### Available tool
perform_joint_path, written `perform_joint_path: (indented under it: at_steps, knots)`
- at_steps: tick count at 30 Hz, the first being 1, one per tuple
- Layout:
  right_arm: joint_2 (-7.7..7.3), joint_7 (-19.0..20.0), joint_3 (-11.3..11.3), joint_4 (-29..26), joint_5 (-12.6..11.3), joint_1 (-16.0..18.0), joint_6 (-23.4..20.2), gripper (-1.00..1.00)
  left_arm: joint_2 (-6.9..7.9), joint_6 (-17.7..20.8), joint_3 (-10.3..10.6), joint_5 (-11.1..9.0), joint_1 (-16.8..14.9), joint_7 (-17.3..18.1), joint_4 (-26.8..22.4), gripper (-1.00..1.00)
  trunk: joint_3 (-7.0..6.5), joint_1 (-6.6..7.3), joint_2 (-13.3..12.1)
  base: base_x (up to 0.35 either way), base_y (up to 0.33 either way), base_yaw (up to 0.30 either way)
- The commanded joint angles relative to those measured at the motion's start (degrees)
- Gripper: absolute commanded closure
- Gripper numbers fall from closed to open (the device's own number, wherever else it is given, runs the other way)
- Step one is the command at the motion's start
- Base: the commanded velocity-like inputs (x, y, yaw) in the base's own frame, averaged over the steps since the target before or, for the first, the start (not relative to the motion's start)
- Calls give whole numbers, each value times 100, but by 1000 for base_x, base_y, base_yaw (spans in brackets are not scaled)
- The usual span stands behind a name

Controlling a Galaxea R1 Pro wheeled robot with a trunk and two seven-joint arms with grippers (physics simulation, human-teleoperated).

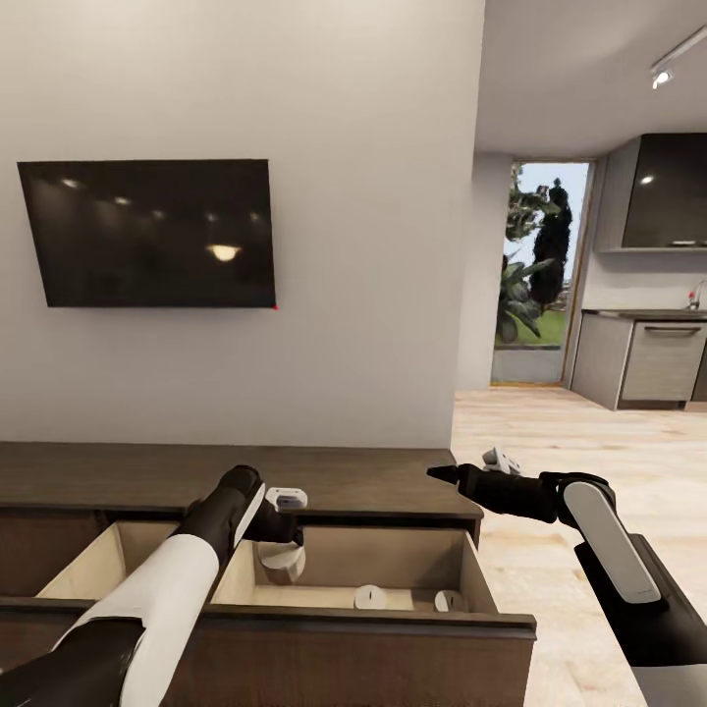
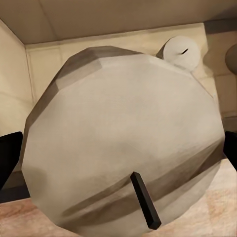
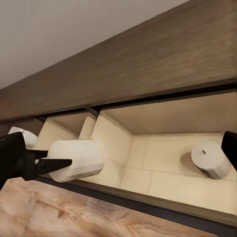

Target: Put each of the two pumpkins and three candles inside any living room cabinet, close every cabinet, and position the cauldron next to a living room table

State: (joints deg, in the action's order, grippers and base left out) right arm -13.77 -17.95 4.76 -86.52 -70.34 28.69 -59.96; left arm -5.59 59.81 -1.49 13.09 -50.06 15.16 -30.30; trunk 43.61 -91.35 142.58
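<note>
Between my left end effector [image 1: 283,543] fingers sits a pale cylindrical wax candle [image 2: 123,143], clenched above the open dark-brown wooden cabinet [image 1: 373,628] drawer; released early, it could topple onto the two candles [image 1: 370,596] below-right. My right end effector [image 1: 444,473] hangs empty, open.

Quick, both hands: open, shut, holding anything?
Left hand: shut on a candle, held over the open cabinet drawer.
Right hand: empty; open.

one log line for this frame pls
left pincer: shut on candle, over open drawer | right pincer: free, open | in drawer: two candles
</note>
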Motion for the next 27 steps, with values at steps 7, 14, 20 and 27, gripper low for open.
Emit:
perform_joint_path:
  at_steps: [7, 14, 20, 27]
  knots:
    - [2, -60, 7, -7, -58, 5, -4, -100, -4, 19, 6, 60, -4, 49, -17, 100, 45, -34, 67, 0, 0, 0]
    - [4, -60, 7, -5, -58, 5, -4, -100, -6, 19, 12, 54, -4, 56, -27, 100, 45, -34, 67, 29, 0, 0]
    - [5, -60, 7, -5, -59, 5, -4, -100, -9, 19, 17, 54, -4, 57, -28, 100, 45, -34, 67, 149, 0, 0]
    - [1, -60, 7, -5, -59, 5, -4, -100, -14, 19, 17, 54, -4, 57, -29, 100, 45, -34, 67, 138, 10, 0]
